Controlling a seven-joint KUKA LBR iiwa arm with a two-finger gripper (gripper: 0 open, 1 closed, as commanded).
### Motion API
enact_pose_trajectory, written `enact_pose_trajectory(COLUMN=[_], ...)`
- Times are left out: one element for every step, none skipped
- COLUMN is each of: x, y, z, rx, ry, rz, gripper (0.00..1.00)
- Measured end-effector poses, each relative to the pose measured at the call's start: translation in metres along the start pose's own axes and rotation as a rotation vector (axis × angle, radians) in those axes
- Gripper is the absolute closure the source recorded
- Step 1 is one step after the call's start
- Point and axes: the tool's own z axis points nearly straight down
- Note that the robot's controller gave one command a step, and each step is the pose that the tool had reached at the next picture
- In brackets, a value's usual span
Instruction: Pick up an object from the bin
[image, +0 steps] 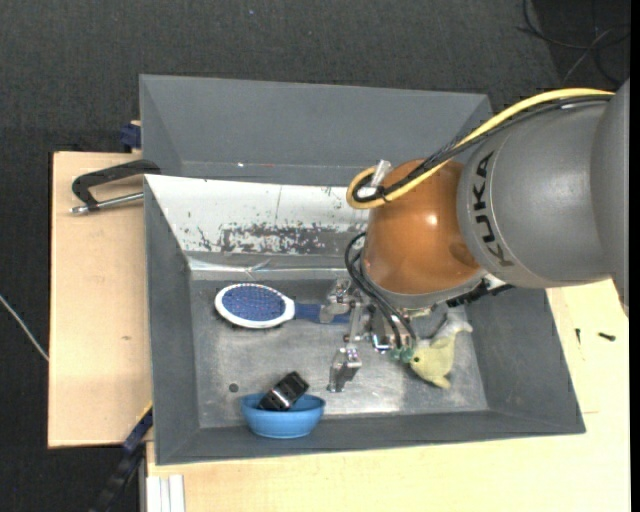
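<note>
My gripper (341, 377) hangs low over the middle of the bin floor, under the arm's orange cover. A blue oval hairbrush (253, 305) with a white rim lies to its left, its handle pointing toward the gripper. At the front edge, left of the gripper, a small blue bowl (284, 418) holds a black block (285, 391). Just right of the gripper lies a pale yellow soft thing (436, 360) with a green bit at its near end. Nothing shows held by the gripper.
The arm and its orange cover hide the bin's right rear part. Bare floor lies between the brush and the bowl, with a small dark speck at the left.
</note>
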Motion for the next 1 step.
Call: enact_pose_trajectory(x=[-0.0242], y=[0.0561], z=[0.0385], rx=[-0.005], ry=[-0.018], rz=[0.486], gripper=[0.00])
